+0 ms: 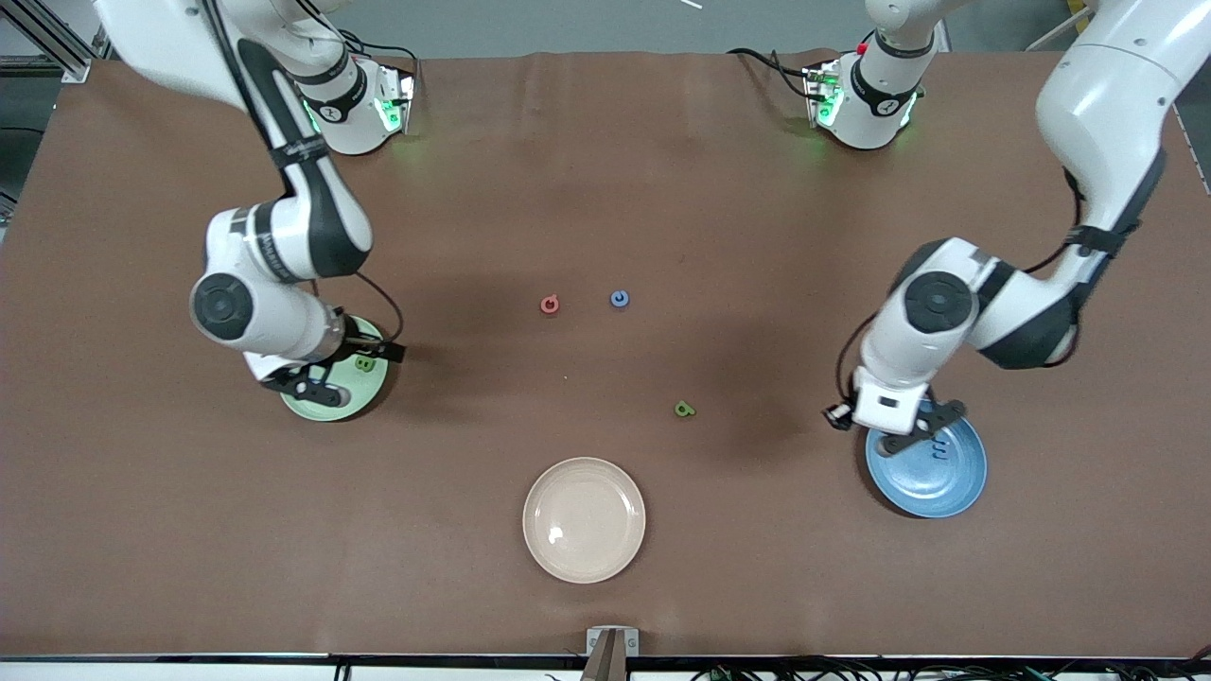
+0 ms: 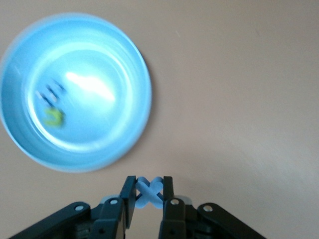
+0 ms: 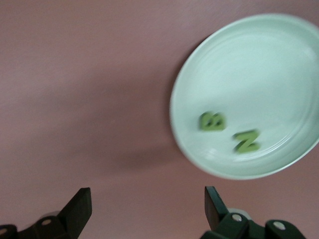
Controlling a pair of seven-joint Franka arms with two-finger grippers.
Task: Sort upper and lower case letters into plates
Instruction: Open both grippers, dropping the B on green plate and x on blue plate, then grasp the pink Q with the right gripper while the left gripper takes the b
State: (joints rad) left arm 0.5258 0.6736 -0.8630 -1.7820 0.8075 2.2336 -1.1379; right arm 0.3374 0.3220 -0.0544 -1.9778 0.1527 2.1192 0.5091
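Note:
The blue plate lies toward the left arm's end of the table. My left gripper hangs over its edge, shut on a pale blue letter x. In the left wrist view the blue plate holds a dark letter and a yellow-green letter. The pale mint green plate lies toward the right arm's end. My right gripper is over it, open and empty. The mint plate holds a green B and a green N.
A cream-beige plate sits near the front edge, mid-table. Loose letters lie on the brown table: a red one, a blue one, and a green one nearer the front camera.

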